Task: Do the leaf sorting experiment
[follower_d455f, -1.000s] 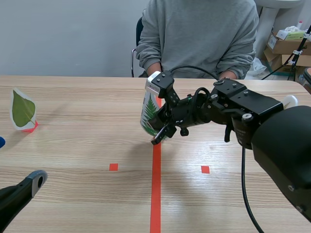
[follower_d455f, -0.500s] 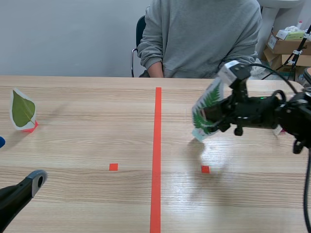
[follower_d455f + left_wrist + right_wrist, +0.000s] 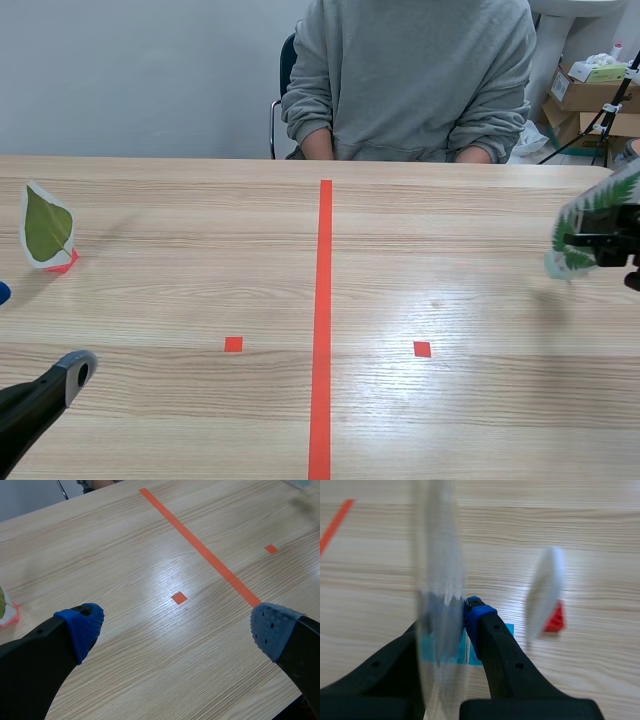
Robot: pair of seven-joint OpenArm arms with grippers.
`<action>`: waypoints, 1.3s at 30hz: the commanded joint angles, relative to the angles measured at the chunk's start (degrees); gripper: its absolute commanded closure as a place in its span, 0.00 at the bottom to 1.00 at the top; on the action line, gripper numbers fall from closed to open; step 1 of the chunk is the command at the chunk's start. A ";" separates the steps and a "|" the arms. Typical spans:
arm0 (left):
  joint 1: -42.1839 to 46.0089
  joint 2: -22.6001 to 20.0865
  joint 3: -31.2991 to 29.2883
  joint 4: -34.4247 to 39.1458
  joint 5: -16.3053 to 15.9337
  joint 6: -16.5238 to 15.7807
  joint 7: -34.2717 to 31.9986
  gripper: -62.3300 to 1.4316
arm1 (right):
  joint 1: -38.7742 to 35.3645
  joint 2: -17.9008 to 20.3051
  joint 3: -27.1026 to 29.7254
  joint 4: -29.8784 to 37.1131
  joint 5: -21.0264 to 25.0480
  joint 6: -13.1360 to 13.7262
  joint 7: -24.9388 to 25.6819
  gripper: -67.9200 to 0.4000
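A laminated fern-leaf card (image 3: 588,232) hangs just above the table at the far right edge, with my right gripper (image 3: 612,243) shut on it. In the right wrist view the card (image 3: 439,595) stands edge-on and blurred between the fingers (image 3: 482,617), with a light blue base (image 3: 462,652) below it. Just ahead stands another white card (image 3: 545,597) on a red stand (image 3: 555,620). A broad green leaf card (image 3: 46,228) stands on a red stand at the far left. My left gripper (image 3: 175,630) is open, raised well above the table at the near left with nothing between its fingers.
A person in a grey sweatshirt (image 3: 410,80) sits across the table, hands at the far edge. An orange-red tape line (image 3: 322,300) runs down the middle, with small squares (image 3: 233,344) on either side. Cardboard boxes (image 3: 590,90) stand behind at the right.
My right arm has carried the fern card from the centre line to the table's far right edge. The left arm has not moved.
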 commanded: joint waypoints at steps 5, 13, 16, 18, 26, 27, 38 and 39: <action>-0.17 0.46 0.15 0.87 -0.61 0.07 -0.81 0.00 | 1.86 -0.46 -0.17 0.04 -6.10 -7.15 5.77 0.97; -0.17 0.44 0.15 0.87 -0.61 0.07 -0.85 0.00 | 2.49 -2.71 -0.17 -1.57 -12.70 -7.39 5.38 0.97; -0.17 0.46 0.15 0.87 -0.61 0.07 -0.85 0.00 | 1.75 -3.50 -0.17 -1.66 -12.74 -7.37 4.66 0.97; -0.17 0.44 0.15 0.87 -0.61 0.07 -0.83 0.00 | 1.25 -3.76 -0.17 -1.66 -12.72 -7.37 4.52 0.97; -0.17 0.46 0.15 0.87 -0.61 0.07 -0.85 0.00 | 0.17 -3.78 -0.11 -1.66 -12.79 -7.43 3.76 0.94; -0.17 0.46 0.15 0.87 -0.61 0.07 -0.85 0.00 | 0.04 -3.78 -0.11 -1.66 -12.79 -7.43 3.61 0.91; -0.17 0.46 0.15 0.87 -0.61 0.07 -0.83 0.00 | 0.00 -3.76 -0.13 -1.66 -13.99 -7.39 4.04 0.39; -0.17 0.46 0.15 0.87 -0.61 0.07 -0.83 0.00 | 0.00 -3.76 -0.13 -1.66 -13.99 -7.39 4.04 0.33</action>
